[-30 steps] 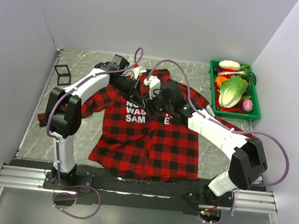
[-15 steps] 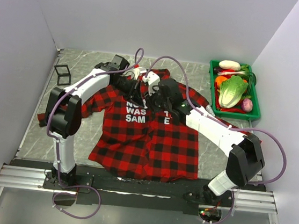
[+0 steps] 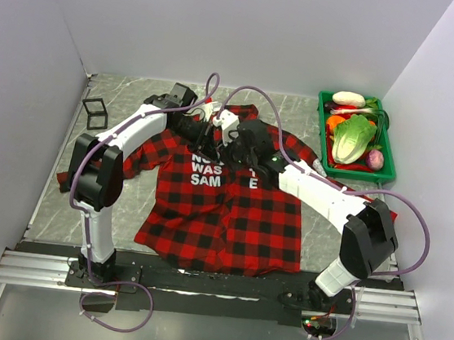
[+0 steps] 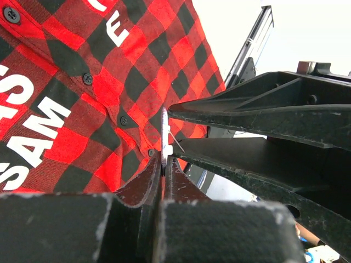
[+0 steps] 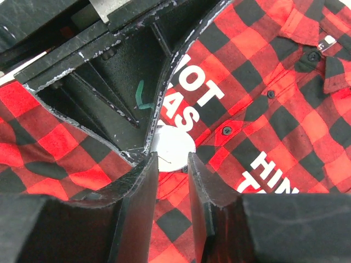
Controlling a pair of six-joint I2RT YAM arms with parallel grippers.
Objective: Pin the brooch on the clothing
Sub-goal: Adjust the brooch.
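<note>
The brooch [image 4: 164, 137] is held on edge over the shirt [image 3: 222, 210], near its button line, flat face toward the right wrist camera and its thin pin jutting sideways. The left gripper [image 4: 163, 166] has its fingers clenched on the brooch's rim. The right gripper [image 5: 173, 164] has its fingers released, flanking the disc.

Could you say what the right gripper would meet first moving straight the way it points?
Probably the brooch, pinched in the left gripper, just ahead of the right gripper; depth is unclear.
</note>
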